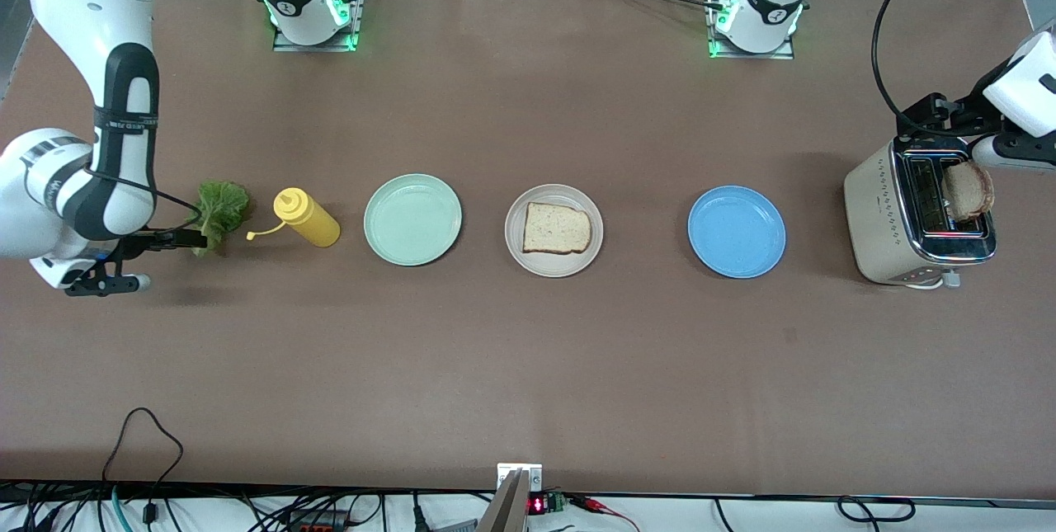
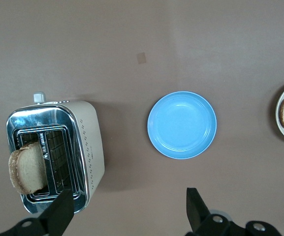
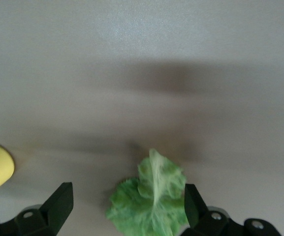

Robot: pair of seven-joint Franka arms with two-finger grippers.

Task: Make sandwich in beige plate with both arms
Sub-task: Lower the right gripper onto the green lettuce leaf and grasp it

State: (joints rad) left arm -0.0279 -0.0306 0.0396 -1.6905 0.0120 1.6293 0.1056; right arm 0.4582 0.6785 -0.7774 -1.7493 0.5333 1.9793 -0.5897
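Three plates (image 1: 553, 230), two bread slices (image 1: 557, 228), one lettuce leaf (image 1: 221, 212)

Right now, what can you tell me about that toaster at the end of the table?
The toaster is a cream, boxy two-slot model with a shiny chrome top and a dotted pattern on its side. It stands upright on the brown table at the left arm's end, beside the blue plate. A slice of brown-crusted bread sticks up out of one slot; the other slot looks empty. The open left gripper hovers above it.
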